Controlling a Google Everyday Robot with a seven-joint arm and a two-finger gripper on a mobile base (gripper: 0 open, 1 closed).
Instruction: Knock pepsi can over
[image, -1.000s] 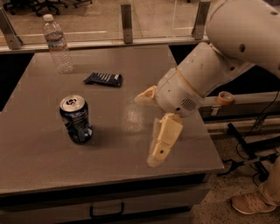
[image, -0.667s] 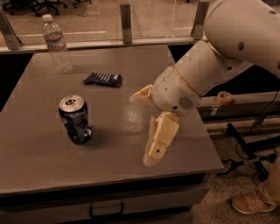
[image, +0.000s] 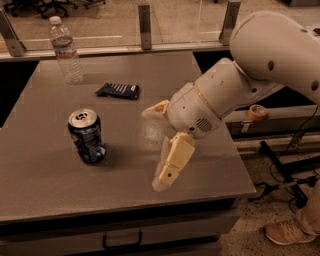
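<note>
The pepsi can stands upright on the grey table, left of centre; it is dark blue with a silver top and pull tab. My gripper hangs from the white arm to the right of the can, just above the table. Its two cream fingers are spread wide apart, one pointing down toward the front edge, the other pointing left behind it. The gripper is open and empty, about a can's width and a half from the can, not touching it.
A clear plastic water bottle stands at the table's back left. A flat dark blue snack wrapper lies behind the can. A roll of tape sits on a ledge to the right. A shoe shows on the floor, bottom right.
The gripper has moved a little to the left, closer to the can. The can, bottle and wrapper have not moved.
</note>
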